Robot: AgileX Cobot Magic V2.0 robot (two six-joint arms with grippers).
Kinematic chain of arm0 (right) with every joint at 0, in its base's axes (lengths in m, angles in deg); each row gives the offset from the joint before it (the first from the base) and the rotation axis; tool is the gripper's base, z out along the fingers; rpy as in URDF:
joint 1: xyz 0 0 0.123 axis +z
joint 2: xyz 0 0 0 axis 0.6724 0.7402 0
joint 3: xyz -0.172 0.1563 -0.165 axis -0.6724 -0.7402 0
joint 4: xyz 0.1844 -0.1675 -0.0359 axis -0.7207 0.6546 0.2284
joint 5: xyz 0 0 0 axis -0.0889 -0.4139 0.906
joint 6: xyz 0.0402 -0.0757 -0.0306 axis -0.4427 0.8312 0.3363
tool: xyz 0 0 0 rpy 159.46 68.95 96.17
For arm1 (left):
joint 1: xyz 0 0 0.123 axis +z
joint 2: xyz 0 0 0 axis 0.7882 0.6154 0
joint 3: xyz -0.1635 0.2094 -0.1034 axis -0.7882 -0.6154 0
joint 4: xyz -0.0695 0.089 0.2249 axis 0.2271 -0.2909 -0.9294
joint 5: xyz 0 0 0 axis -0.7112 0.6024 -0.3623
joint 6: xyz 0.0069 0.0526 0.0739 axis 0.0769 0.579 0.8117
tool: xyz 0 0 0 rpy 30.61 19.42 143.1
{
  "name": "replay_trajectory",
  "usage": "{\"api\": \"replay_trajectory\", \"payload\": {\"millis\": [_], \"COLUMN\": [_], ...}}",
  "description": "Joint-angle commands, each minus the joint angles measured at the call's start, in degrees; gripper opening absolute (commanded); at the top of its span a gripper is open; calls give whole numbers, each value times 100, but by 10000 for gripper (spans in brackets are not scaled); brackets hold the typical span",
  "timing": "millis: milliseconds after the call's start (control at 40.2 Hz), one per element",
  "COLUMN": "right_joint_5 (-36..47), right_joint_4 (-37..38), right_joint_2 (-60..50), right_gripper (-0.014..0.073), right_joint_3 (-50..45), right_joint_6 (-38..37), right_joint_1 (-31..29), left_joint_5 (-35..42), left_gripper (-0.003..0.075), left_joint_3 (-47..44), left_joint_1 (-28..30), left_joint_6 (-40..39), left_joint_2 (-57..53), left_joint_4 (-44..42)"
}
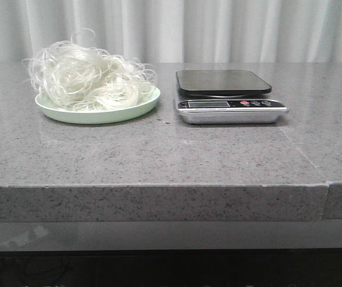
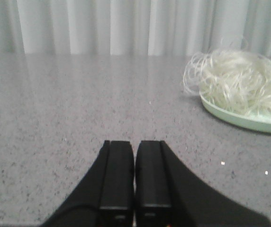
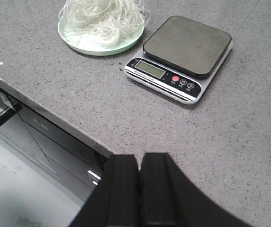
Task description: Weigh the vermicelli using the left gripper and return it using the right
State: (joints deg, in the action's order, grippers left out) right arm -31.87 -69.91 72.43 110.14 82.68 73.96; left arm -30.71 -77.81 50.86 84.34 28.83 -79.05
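Grey stone table (image 1: 159,155) holds the vermicelli (image 1: 90,78) on its green plate (image 1: 99,112) at nine o'clock of the scale (image 1: 228,95), and I fear my pinched-together left gripper (image 2: 134,182) snags loose strands and drops some.

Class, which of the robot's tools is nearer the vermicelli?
Left. The left tool sits low over the counter beside the vermicelli; the right tool hangs back past the counter's front edge, farther off.

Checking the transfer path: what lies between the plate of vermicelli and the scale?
Nothing. In the front view only bare grey countertop separates the pale green plate holding the vermicelli from the scale; the right wrist view agrees.
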Motion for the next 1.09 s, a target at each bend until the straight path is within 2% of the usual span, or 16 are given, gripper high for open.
{"api": "replay_trajectory", "payload": {"millis": [0,1070], "right_joint_5": [374,374], "right_joint_4": [50,50], "right_joint_2": [23,23], "right_gripper": [158,158], "right_joint_3": [138,138], "right_joint_6": [-1,-1], "right_joint_1": [-27,-27], "left_joint_5": [829,923], "left_gripper": [155,155], "left_joint_3": [-231,-218], "left_joint_1": [11,-131], "left_joint_6": [-29,-29], "left_joint_2": [-142,-142], "left_joint_4": [42,42]}}
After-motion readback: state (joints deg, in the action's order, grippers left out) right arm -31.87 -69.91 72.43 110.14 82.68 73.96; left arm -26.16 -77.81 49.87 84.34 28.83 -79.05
